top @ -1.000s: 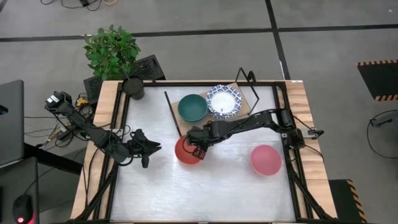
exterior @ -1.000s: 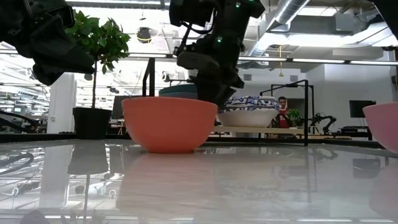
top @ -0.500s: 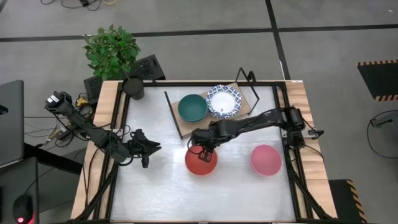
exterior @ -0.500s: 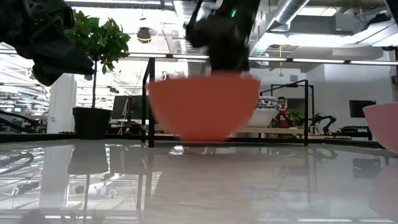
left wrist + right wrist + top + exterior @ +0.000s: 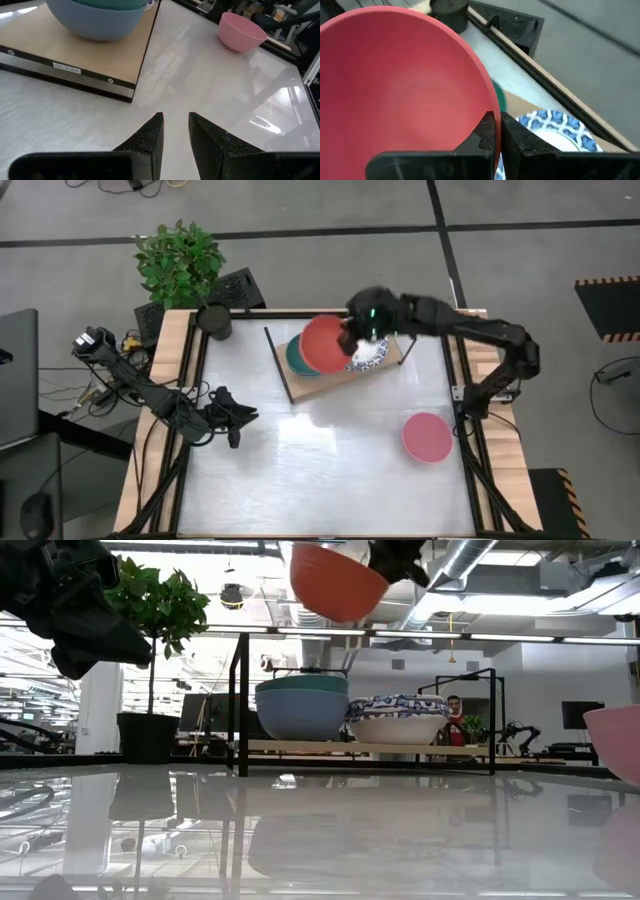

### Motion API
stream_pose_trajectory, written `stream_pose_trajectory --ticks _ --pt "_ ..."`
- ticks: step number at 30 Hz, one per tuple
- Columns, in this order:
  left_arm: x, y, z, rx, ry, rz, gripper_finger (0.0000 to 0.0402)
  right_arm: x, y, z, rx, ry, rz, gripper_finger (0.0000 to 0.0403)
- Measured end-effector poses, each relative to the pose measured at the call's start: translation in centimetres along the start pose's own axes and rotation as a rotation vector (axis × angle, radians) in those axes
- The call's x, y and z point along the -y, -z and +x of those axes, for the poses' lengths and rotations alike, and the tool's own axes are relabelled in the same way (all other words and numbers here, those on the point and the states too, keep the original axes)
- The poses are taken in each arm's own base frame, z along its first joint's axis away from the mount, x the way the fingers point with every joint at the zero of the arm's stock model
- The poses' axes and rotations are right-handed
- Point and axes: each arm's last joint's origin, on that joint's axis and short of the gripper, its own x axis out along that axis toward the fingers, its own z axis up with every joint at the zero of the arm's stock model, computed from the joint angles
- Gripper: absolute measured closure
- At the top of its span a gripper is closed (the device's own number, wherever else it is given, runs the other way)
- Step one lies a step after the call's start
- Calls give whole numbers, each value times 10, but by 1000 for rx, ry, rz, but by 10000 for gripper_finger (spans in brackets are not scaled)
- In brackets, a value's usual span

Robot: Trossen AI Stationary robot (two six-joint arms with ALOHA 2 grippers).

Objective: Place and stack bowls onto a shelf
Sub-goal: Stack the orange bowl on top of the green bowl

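Observation:
My right gripper is shut on the red bowl and holds it high above the shelf. On the shelf board rests a green bowl nested in a blue one. Beside it stand the white bowls with blue patterned rims. The pink bowl sits on the table toward its right side. My left gripper waits mostly shut over the table's left part. My right gripper pinches the red bowl's rim, one finger inside the bowl and the other outside. The bowl is lifted clear, high over the green bowl, and tilted in the low view.
A potted plant stands at the table's far left corner. The shelf's black wire frame rises around the board. Bare white tabletop lies between the shelf and the near edge. A person shows far off in the room.
My right gripper has raised the red bowl off the table in front of the shelf, first drifting slightly toward the near edge, then swinging up and toward the far edge. The bowl now hangs tilted high over the shelf's green bowl.

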Motion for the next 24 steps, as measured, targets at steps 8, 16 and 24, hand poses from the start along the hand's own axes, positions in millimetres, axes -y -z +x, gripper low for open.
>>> stream_pose_trajectory --ticks 8,16,24 --pt "-1 0 0 17 -19 2 325 36 -8 54 -100 -120 92 374" --pt "-2 1 0 2 -26 6 325 42 4 105 -204 -127 95 374" --pt "-2 1 0 2 -26 4 325 55 4 116 -218 -132 121 374"
